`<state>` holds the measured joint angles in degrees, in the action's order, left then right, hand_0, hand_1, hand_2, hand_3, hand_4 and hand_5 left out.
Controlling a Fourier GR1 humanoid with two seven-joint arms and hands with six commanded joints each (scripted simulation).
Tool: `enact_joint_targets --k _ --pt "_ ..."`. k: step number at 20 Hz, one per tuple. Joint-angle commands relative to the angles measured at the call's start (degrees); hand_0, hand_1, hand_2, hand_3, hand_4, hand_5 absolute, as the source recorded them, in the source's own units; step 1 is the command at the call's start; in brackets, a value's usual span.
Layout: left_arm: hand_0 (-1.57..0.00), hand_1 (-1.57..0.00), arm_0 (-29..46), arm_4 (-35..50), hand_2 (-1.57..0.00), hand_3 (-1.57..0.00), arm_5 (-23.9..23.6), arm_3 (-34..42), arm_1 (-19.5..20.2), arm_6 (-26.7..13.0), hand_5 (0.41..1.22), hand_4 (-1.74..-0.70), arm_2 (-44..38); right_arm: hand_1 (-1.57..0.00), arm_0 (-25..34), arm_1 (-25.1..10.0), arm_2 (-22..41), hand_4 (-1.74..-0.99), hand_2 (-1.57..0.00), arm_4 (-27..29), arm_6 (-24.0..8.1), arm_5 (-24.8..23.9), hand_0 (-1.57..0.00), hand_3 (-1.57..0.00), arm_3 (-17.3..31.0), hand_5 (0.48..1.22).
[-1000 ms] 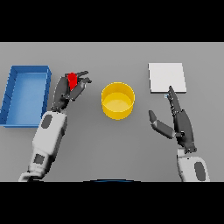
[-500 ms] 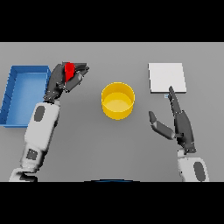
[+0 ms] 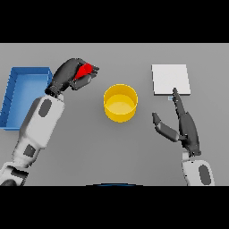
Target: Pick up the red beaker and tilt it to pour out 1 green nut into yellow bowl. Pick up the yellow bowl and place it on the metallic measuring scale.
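My left hand (image 3: 71, 75) is shut on the red beaker (image 3: 85, 70), holding it in the air to the left of the yellow bowl (image 3: 120, 103). The beaker lies tilted, its mouth pointing right toward the bowl, and most of it is hidden by my fingers. The yellow bowl stands upright at the table's middle; I cannot make out any nut in it. The flat, pale metallic scale (image 3: 170, 79) lies at the back right. My right hand (image 3: 184, 126) is open, fingers straight, just in front of the scale and right of the bowl.
A blue tray (image 3: 24, 95) sits at the far left, beside my left forearm. Bare grey table (image 3: 112, 152) stretches in front of the bowl.
My left hand has lifted the red beaker upward and tipped it over toward the bowl. The right hand and the bowl have stayed put.
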<state>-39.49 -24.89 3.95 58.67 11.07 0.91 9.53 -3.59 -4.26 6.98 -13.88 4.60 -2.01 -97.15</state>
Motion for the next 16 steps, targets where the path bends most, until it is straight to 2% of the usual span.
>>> enact_joint_targets --k 1,9,10,11,13,15,16 --pt "-1.57 -1.57 -1.4 -2.1 -1.57 -1.57 0.5 -0.8 0.5 -0.8 1.129 -1.74 1.5 0.0 -0.3 0.1 0.1 -1.178 0.0 0.2 0.4 0.3 0.0 0.0 0.0 0.663" --pt "-1.57 -1.57 -8.8 -19.5 -1.57 -1.57 6.2 -3.3 3.2 -4.0 1.197 -1.74 15.5 0.0 -0.3 1.3 0.5 -1.187 0.0 0.6 -0.7 0.2 0.0 0.0 -0.6 0.676" --pt "-1.57 -1.57 -9.6 -21.5 -1.57 -1.57 8.0 -3.6 3.5 -4.4 1.202 -1.69 17.2 0.0 -0.6 1.1 0.2 -1.191 0.0 1.2 -0.9 0.5 0.0 0.0 -0.8 0.675" --pt "-1.57 -1.57 -10.5 -23.3 -1.57 -1.49 8.8 -4.1 4.1 -4.4 1.205 -1.7 18.6 0.0 -0.5 0.9 0.1 -1.19 0.0 1.5 -1.0 0.7 0.0 0.0 -1.1 0.675" --pt "-1.57 -1.57 -13.5 -26.6 -1.57 -1.38 11.2 -5.7 4.2 -3.4 1.211 -1.71 21.5 0.0 -1.2 1.3 0.0 -1.195 0.0 2.3 -0.7 1.0 0.0 0.0 -1.0 0.671" --pt "-1.57 -1.57 -16.0 -29.9 -1.57 -1.35 12.7 -7.9 4.1 -1.9 1.215 -1.72 24.6 0.0 0.0 1.7 -0.8 -1.197 0.0 3.7 -2.4 1.1 0.0 0.0 -0.2 0.659" --pt "-1.57 -1.57 -17.2 -30.9 -1.57 -1.33 13.6 -8.8 4.4 -0.7 1.216 -1.72 25.5 0.0 -0.2 1.9 -0.8 -1.202 0.0 3.8 -2.0 1.1 0.0 0.0 0.0 0.651"
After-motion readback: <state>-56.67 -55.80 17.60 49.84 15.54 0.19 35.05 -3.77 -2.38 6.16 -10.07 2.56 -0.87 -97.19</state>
